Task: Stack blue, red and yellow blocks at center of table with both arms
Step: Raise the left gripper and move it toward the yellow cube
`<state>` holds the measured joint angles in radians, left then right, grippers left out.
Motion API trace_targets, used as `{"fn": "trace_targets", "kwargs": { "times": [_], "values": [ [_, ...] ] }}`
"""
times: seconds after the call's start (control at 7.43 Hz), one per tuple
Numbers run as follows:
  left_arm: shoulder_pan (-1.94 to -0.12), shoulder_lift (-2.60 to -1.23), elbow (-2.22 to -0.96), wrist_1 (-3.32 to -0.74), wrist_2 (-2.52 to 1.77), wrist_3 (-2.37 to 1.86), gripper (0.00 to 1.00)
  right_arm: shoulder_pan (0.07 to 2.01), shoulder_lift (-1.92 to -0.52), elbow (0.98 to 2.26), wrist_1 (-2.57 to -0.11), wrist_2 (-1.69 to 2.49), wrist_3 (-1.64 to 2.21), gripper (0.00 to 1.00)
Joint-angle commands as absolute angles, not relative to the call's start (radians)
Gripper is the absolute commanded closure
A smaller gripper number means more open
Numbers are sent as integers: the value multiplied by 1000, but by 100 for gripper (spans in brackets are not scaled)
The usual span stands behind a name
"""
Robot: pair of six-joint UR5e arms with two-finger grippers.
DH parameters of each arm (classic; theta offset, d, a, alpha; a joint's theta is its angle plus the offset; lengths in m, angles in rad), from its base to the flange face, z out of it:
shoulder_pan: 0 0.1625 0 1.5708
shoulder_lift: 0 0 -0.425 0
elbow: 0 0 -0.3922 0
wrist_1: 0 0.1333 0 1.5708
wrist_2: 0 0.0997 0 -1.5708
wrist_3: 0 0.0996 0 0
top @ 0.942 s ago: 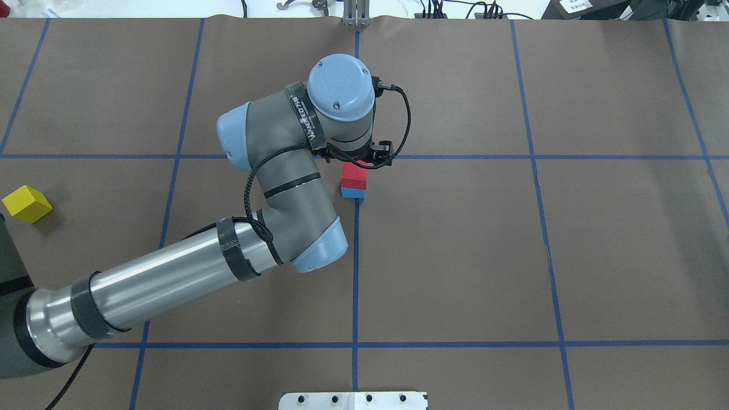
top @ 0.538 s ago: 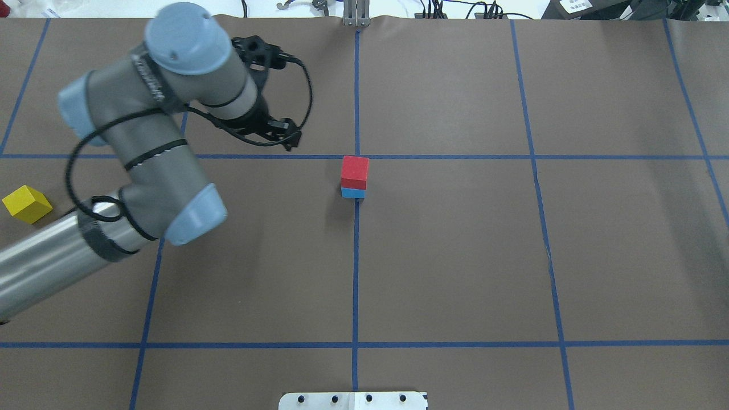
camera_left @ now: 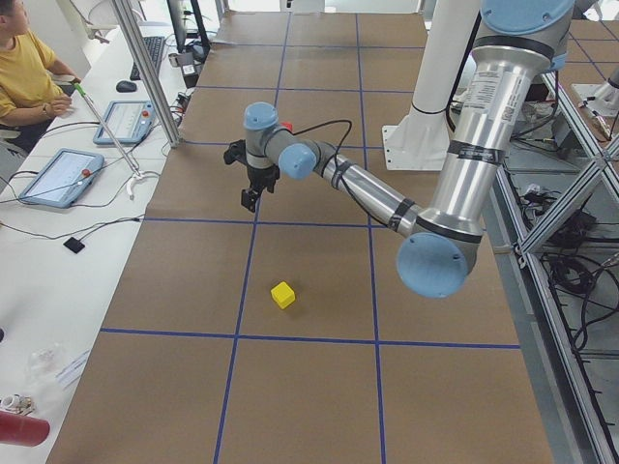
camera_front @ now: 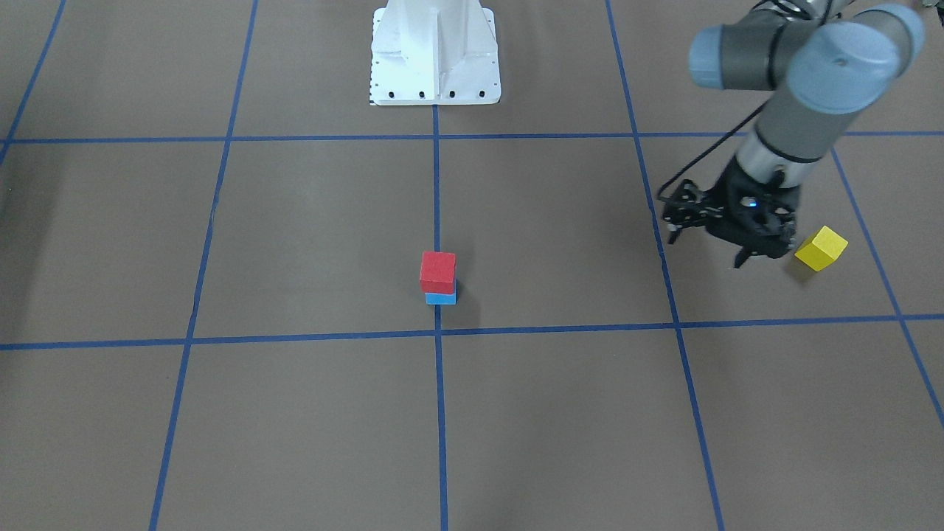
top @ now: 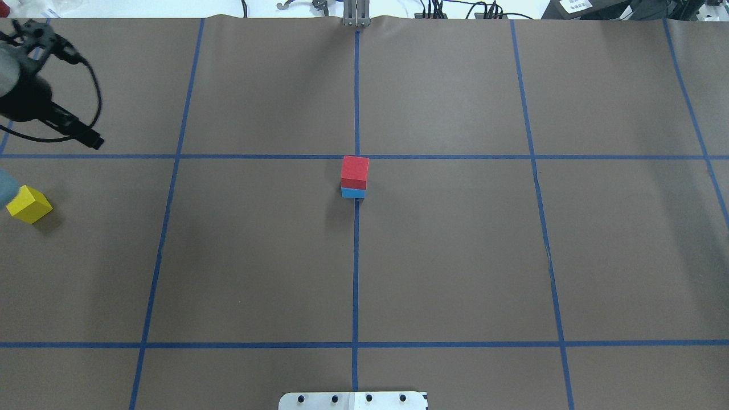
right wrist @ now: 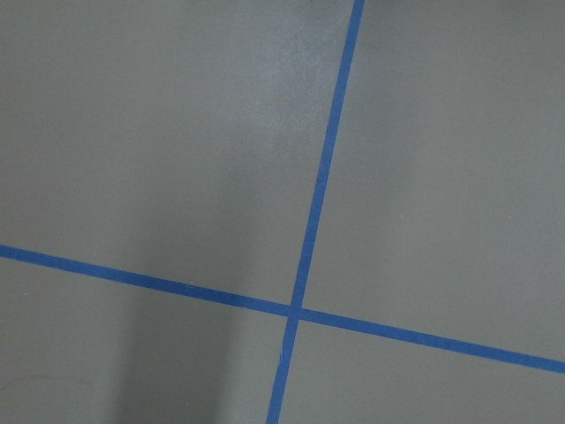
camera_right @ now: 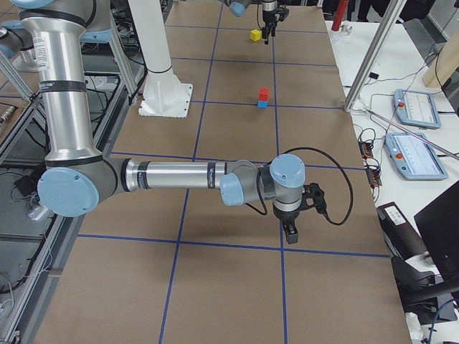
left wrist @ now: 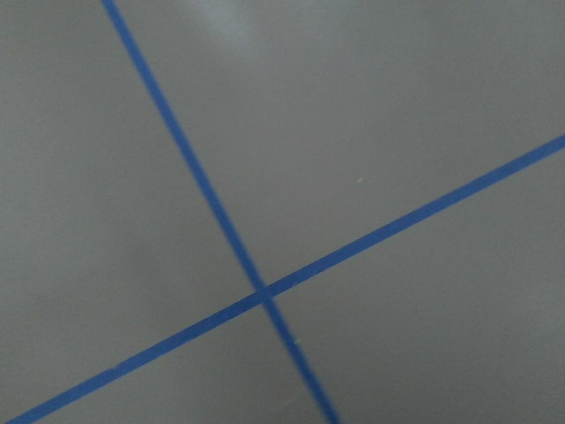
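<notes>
A red block (camera_front: 438, 271) sits on a blue block (camera_front: 441, 298) at the table's centre, where the blue tape lines cross; the stack also shows in the overhead view (top: 355, 171). A yellow block (camera_front: 820, 248) lies alone at the table's left end, seen overhead at the view's left edge (top: 28, 205). My left gripper (camera_front: 759, 254) hangs above the table just beside the yellow block, apart from it, looks open and holds nothing. My right gripper (camera_right: 290, 235) shows only in the exterior right view, far from the blocks; I cannot tell whether it is open or shut.
The white robot base plate (camera_front: 435, 59) stands at the table's robot-side edge. Tablets (camera_left: 60, 174) and cables lie on a side table beyond the far edge, where a person in yellow (camera_left: 24, 68) sits. Both wrist views show only brown table and blue tape.
My left arm has swung away from the red-on-blue stack to the table's left end, near the yellow block. The stack has stayed in place.
</notes>
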<state>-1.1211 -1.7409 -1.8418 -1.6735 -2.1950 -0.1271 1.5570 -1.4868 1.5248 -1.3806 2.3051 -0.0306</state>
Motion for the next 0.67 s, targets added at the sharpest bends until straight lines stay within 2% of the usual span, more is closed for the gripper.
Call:
{"fn": "trace_targets", "kwargs": {
  "times": [0.0, 0.27, 0.54],
  "values": [
    [-1207, -1527, -1798, -1879, -2244, 11, 0, 1557, -1488, 1525, -1382, 2306, -31, 0],
    [-1203, -1502, -1557, -2241, -2247, 3, 0, 1557, -1486, 1525, -1381, 2306, -31, 0],
    [-1203, -1490, -1551, -2283, -2296, -6, 0, 1557, -1486, 1525, -1378, 2306, -32, 0]
  ]
}}
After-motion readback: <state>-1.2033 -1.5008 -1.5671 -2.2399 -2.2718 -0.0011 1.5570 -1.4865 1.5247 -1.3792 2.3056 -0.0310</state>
